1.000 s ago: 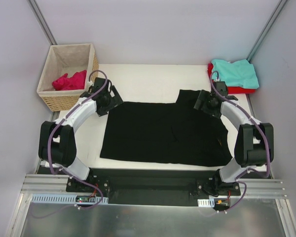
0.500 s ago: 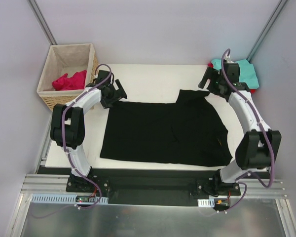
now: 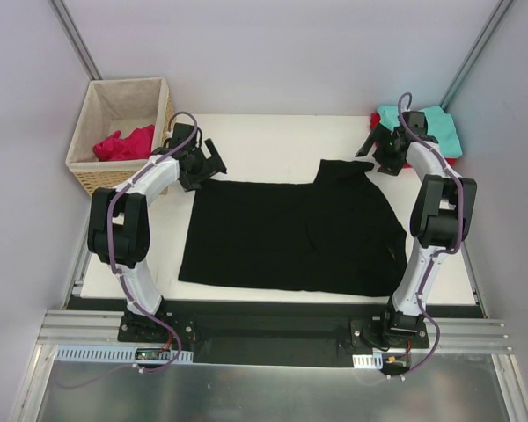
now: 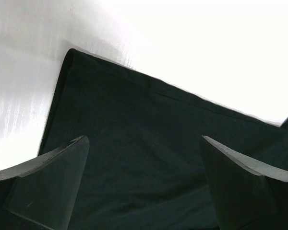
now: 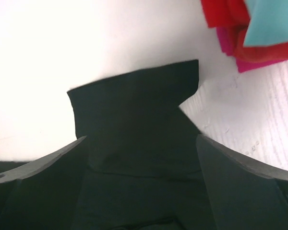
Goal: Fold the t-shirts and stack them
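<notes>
Both claws stand wide open and empty, one at each far corner of a large black t-shirt (image 3: 290, 233) that lies flat across the middle of the white desk (image 3: 273, 141). From overhead, the left claw (image 3: 204, 163) sits at the shirt's far left corner, close to a wicker basket (image 3: 106, 183) that holds a crumpled pink-red garment (image 3: 123, 143). The left wrist camera looks down between two dark, well-separated fingers at that squared corner and its hemmed edge, with bare desk beyond. The right claw (image 3: 380, 151) hangs over the short sleeve that juts out at the shirt's far right. Its wrist camera shows the sleeve lying flat between the spread fingers. Neither wrist view makes clear whether the fingertips touch the cloth or hover just above it. Just beyond the right claw, in the far right corner of the desk, sits a stack of folded shirts: a teal t-shirt (image 3: 427, 127) on top, a red t-shirt (image 5: 221, 12) beneath it, and a magenta edge (image 5: 228, 40) peeking out at the bottom. Judging from this layout, the step in hand is the next fold of the black shirt, which is smoothed out and already folded in half lengthwise. The next move likely calls for both claws to drop onto the far edge, pinch the layers at the corner and the sleeve, and carry the cloth evenly so that it does not bunch.
</notes>
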Motion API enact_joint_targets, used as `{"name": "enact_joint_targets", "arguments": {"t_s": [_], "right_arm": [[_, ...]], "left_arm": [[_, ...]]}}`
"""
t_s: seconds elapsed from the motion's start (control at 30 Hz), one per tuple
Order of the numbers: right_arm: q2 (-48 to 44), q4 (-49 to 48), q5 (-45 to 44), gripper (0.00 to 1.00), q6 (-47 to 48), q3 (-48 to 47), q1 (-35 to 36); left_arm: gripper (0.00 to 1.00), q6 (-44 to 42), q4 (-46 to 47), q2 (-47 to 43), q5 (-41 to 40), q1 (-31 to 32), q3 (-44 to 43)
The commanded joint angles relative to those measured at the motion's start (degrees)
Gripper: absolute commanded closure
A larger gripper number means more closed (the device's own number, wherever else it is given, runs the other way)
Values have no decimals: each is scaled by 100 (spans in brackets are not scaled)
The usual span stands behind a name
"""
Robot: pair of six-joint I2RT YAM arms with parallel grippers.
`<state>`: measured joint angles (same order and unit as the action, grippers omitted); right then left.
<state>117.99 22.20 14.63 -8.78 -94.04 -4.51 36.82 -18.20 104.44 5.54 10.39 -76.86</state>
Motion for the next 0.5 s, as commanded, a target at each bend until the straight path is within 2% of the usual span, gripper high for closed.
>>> {"name": "enact_joint_targets", "arguments": {"t_s": [0.0,0.47], "right_arm": [[-14,-137,259,4,-10,-501,-129],[742,-93,496,2,-80,-879,-384]], "left_arm": [[1,-78,35,-390,0,-46,-136],[1,54,44,-240,8,-125,-145]]}}
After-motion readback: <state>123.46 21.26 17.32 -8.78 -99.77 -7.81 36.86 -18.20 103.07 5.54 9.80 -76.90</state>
